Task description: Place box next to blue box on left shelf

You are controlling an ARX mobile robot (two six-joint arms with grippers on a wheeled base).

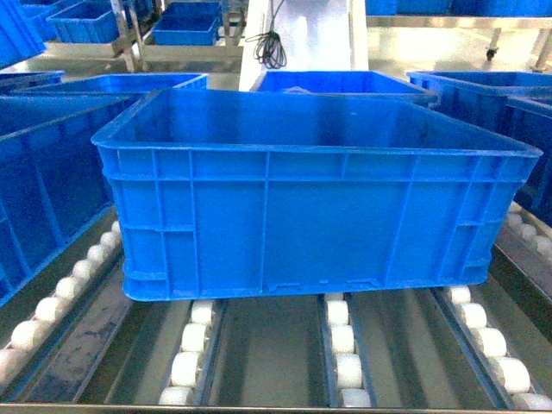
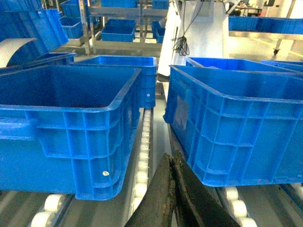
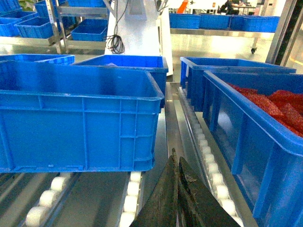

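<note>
The box (image 1: pixel 310 198), a large bright-blue ribbed crate, rests empty on the roller rails of the left shelf (image 1: pixel 345 362). Another blue box (image 1: pixel 43 181) stands close to its left, with a narrow gap between them. Neither gripper shows in the head view. In the left wrist view my left gripper (image 2: pixel 171 157) is shut on nothing, low over the rails in the gap between the left blue box (image 2: pixel 66 127) and the box (image 2: pixel 236 127). My right gripper (image 3: pixel 176 157) is also shut and empty, just off the right front corner of the box (image 3: pixel 75 123).
A crate holding red material (image 3: pixel 255 132) stands on the right side of the rack. More blue crates (image 1: pixel 345 84) sit behind the box, and others on far racks (image 1: pixel 185 30). A white post with a hanging cable (image 1: pixel 272 43) stands behind.
</note>
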